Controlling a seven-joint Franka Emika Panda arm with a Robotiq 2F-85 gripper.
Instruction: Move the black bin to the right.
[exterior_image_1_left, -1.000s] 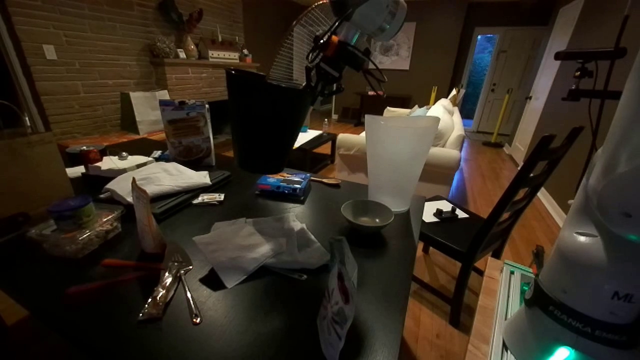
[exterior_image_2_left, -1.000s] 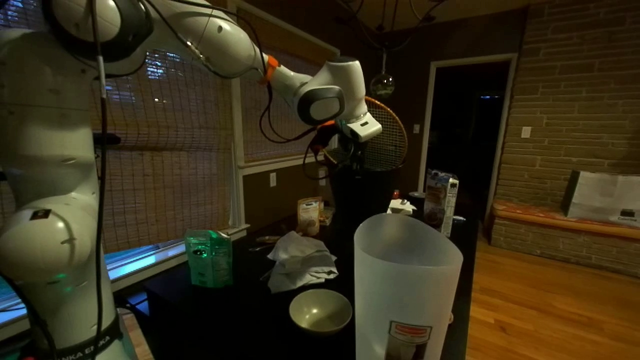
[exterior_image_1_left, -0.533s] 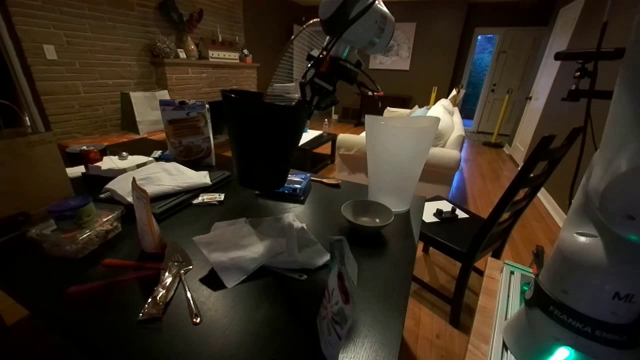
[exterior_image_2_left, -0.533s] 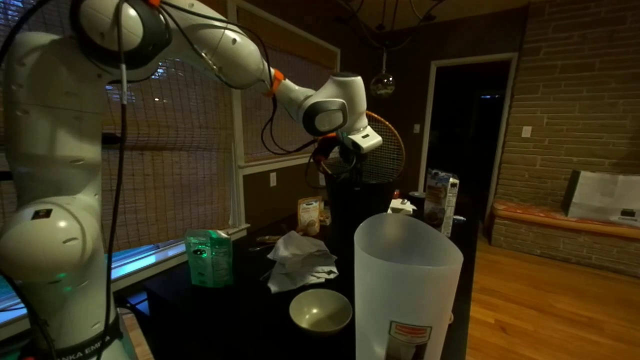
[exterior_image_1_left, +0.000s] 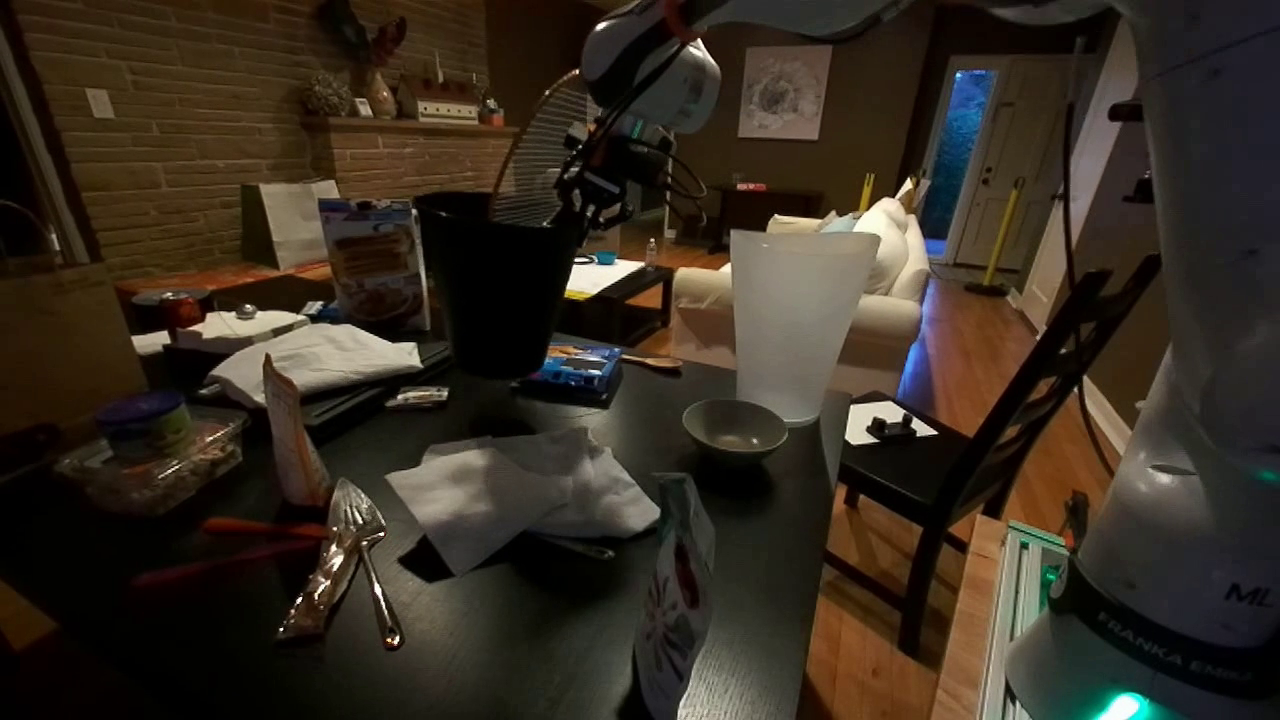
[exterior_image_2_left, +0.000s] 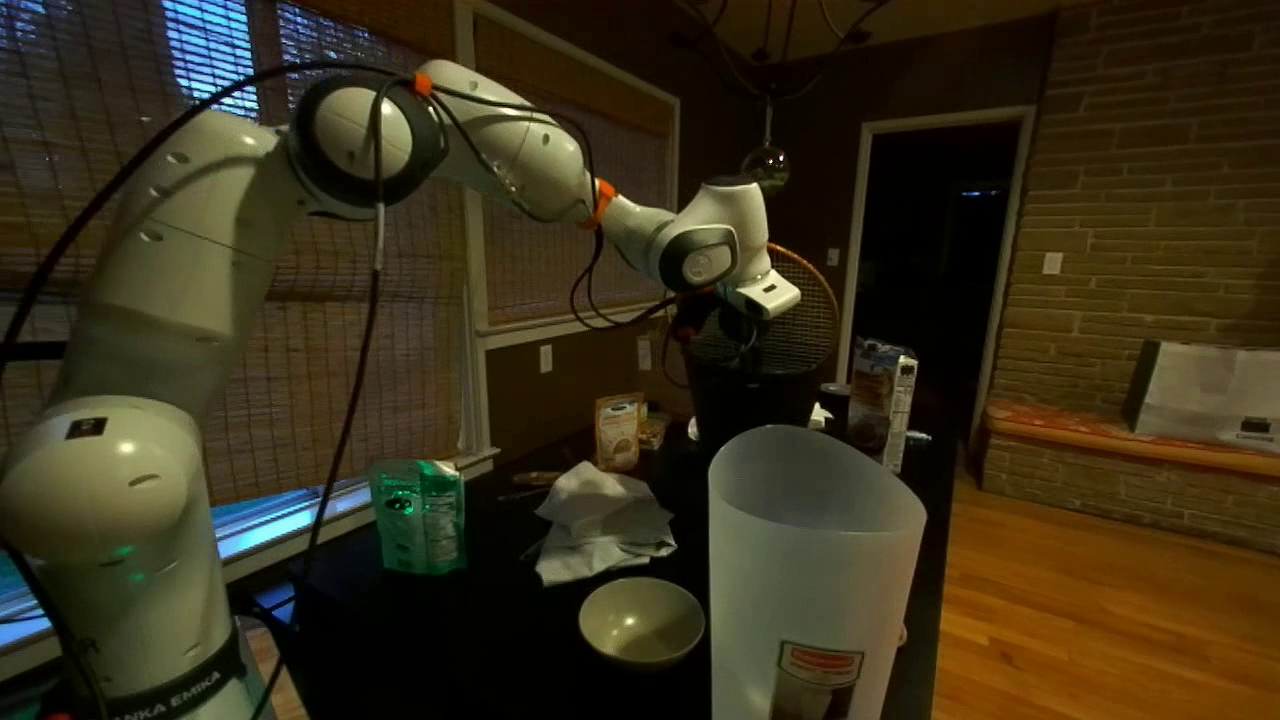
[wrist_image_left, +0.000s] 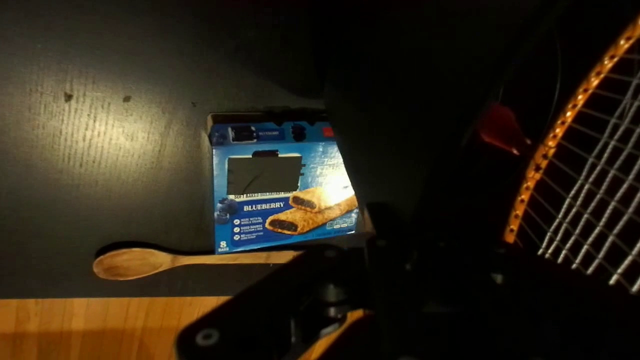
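In an exterior view alone, container (exterior_image_2_left: 815, 590) overlaps bin (exterior_image_2_left: 750, 400).

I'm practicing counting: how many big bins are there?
2: the black bin holding a racket, and the white bin beside the grey bowl. More could be hidden.
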